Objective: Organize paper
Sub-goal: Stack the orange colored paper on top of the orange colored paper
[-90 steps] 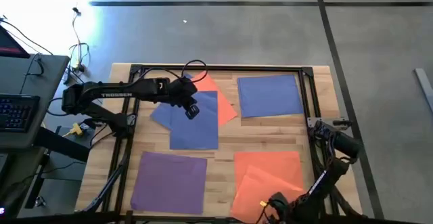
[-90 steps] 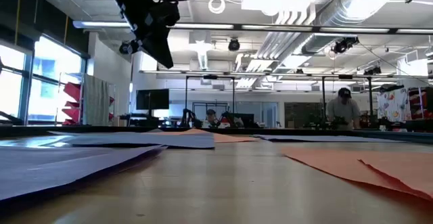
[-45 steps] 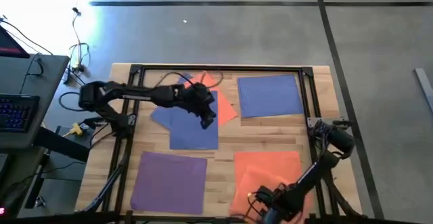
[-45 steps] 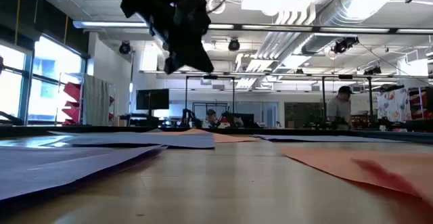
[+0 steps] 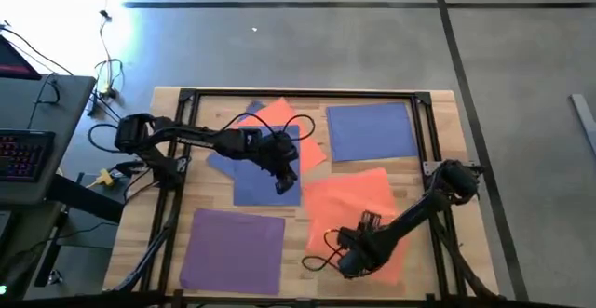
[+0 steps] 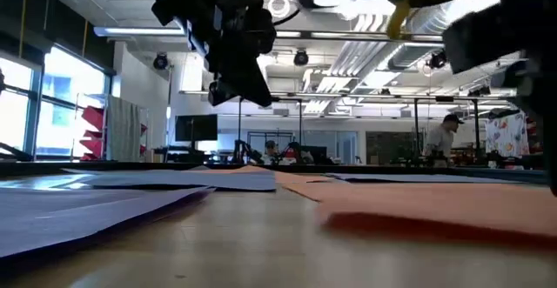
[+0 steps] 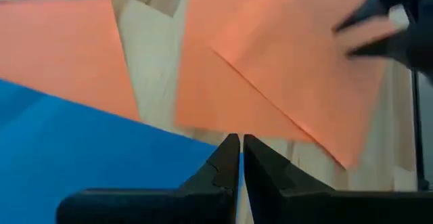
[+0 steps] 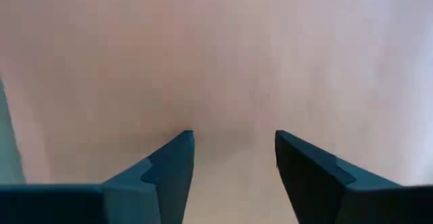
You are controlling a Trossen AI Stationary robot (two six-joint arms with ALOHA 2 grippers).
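We see the orange sheets (image 5: 358,217) pushed toward frame centre by our right gripper (image 5: 352,252) — fingers apart, empty; left gripper (image 5: 282,180) closed, empty — piles gathering.

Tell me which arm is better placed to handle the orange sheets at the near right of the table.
Right, probably. The right gripper hangs open directly over the orange sheets at the table's near right. The left gripper, fingers shut, hovers over the blue sheet in the middle pile, farther from them.
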